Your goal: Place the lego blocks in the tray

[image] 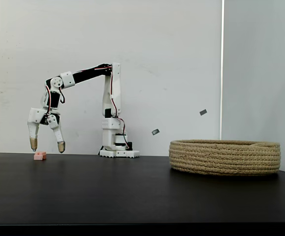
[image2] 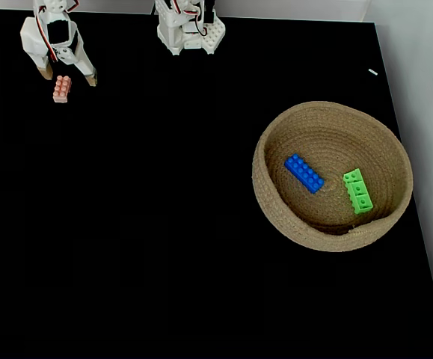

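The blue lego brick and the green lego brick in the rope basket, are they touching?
Apart. In a fixed view from above, bare rope floor shows between the blue lego brick and green lego brick inside the basket.

From the side, the white arm (image: 110, 105) stands at the back of the black table (image: 132, 191), its base against the pale wall, reaching out to the left of this fixed view and bending down. The gripper (image: 47, 145) hangs with its two fingers spread wide apart, tan tips just above the tabletop. A small pink lego block (image: 40, 155) sits on the table between those tips (nearer the left finger, and whether it touches I cannot tell). Well apart, on the right, rests the coiled rope tray (image: 225, 157), low-walled and round.
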Robot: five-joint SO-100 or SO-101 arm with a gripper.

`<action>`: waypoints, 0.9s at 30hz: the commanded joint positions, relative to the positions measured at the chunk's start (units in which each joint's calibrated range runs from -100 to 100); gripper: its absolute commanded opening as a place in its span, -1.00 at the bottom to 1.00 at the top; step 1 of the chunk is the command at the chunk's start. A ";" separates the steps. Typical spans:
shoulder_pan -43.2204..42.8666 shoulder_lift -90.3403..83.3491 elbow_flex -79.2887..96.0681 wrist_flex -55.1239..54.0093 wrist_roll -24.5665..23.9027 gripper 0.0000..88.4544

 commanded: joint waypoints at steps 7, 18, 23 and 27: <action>0.46 2.98 -6.61 -0.42 0.63 -0.32; -2.18 7.37 -8.53 -1.17 -0.59 -0.46; -3.25 8.23 -5.79 -5.50 -1.47 -0.88; -3.50 8.83 -3.33 -9.17 -1.61 -1.00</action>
